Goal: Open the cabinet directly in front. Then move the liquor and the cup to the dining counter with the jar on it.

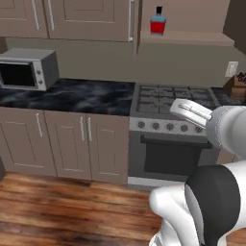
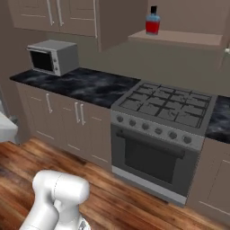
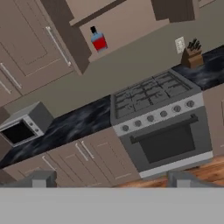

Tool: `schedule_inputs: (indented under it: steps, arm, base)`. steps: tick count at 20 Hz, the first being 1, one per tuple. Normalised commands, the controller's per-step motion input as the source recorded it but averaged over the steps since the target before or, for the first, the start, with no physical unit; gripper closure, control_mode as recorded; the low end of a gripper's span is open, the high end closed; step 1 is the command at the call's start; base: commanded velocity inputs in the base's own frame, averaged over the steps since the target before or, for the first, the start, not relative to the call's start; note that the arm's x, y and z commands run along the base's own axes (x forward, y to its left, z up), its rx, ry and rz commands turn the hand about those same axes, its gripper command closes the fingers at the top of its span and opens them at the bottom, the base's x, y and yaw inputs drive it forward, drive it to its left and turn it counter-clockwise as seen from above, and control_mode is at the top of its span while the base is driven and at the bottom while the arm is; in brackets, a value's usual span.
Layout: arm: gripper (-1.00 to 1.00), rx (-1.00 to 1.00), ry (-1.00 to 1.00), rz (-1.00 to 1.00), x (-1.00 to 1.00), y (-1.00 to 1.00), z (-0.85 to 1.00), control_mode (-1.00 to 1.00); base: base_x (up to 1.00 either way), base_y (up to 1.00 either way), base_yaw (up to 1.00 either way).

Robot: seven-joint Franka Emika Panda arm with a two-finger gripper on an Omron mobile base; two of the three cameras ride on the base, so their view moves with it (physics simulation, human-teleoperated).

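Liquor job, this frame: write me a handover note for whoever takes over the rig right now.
Gripper: open, holding nothing, well back from the units.
Cabinet: open above the stove; its door stands edge-on.
Liquor: upright on the cabinet shelf, untouched.
Cup: I can't spot it.
Done: cabinet opened.
Left: reach up, take the liquor, find the cup, carry both to the dining counter.
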Motion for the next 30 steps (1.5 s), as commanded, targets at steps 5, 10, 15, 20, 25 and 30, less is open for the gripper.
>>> schedule_inputs:
  steps: [5, 10, 15, 20, 25, 30]
  arm:
    - [-1.0, 0.0, 0.0, 0.0, 0.0, 0.0, 0.0, 1.0]
    - [-1.0, 0.0, 0.0, 0.0, 0.0, 0.0, 0.0, 1.0]
    - [-1.0, 0.0, 0.0, 0.0, 0.0, 0.0, 0.0, 1.0]
    - [-1.0, 0.0, 0.0, 0.0, 0.0, 0.0, 0.0, 1.0]
    - [-1.0, 0.0, 0.0, 0.0, 0.0, 0.0, 0.0, 1.0]
    - [-1.0, 0.0, 0.0, 0.0, 0.0, 0.0, 0.0, 1.0]
  base:
    - [0.0, -0.42, -0.24]
    - [0.14, -0.2, -0.07]
    - [0.91, -0.33, -0.11]
    - [1.0, -0.47, -0.07]
    - [0.94, -0.65, -0.11]
    - [1.0, -0.48, -0.11]
